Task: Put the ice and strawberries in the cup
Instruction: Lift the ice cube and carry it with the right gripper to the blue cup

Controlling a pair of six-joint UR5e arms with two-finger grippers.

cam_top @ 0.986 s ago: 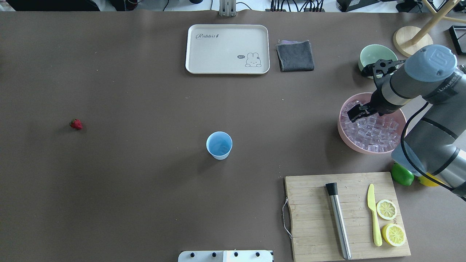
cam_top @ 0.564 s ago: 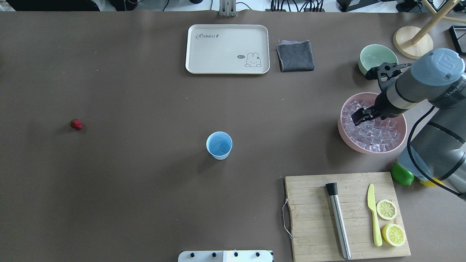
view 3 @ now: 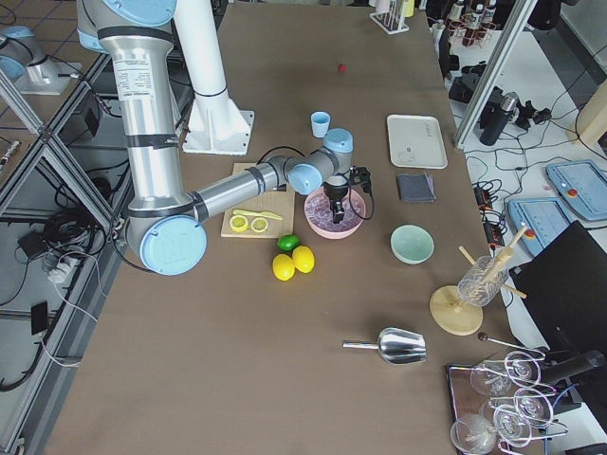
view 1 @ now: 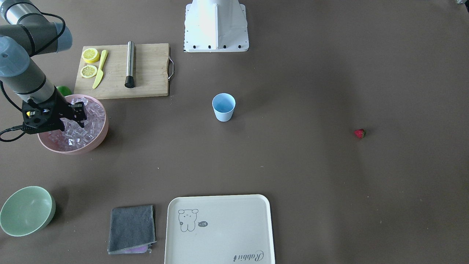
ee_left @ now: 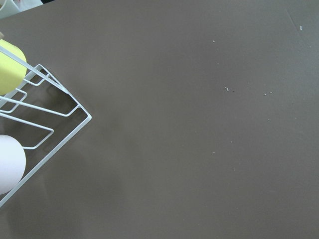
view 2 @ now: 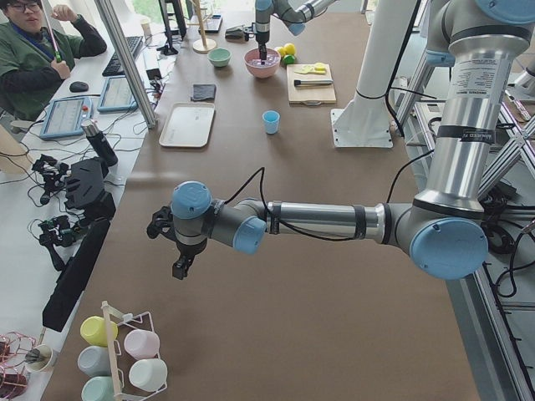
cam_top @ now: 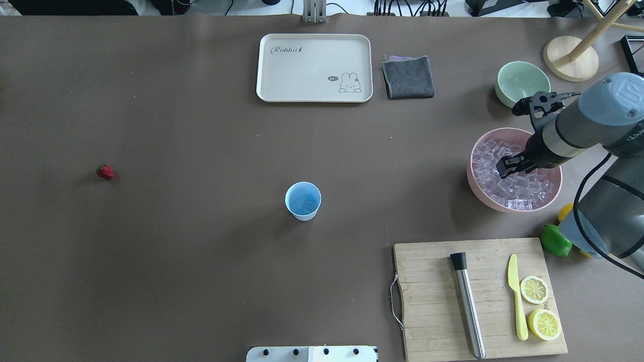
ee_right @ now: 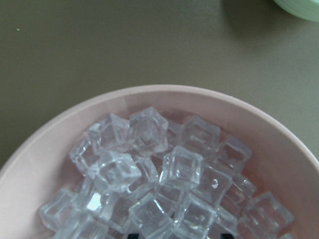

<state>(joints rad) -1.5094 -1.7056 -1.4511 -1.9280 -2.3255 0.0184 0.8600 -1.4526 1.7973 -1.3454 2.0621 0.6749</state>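
Left pincer (view 2: 178, 269) (side view only) is unreadable.

On the cream rectangular plastic tray (cam_top: 312, 65) at the far side of the table, the word "Rabbit" stands in dark cursive script in one corner. It reads upright in the overhead view and upside down in the front-facing view. In the opposite corner is a line-drawn rabbit (cam_top: 349, 83) beside a small dark speech bubble (cam_top: 332, 78), whose lettering is too small to read. The blue-grey joint cap (cam_top: 611, 98) on the right arm bears an embossed "UR" emblem.
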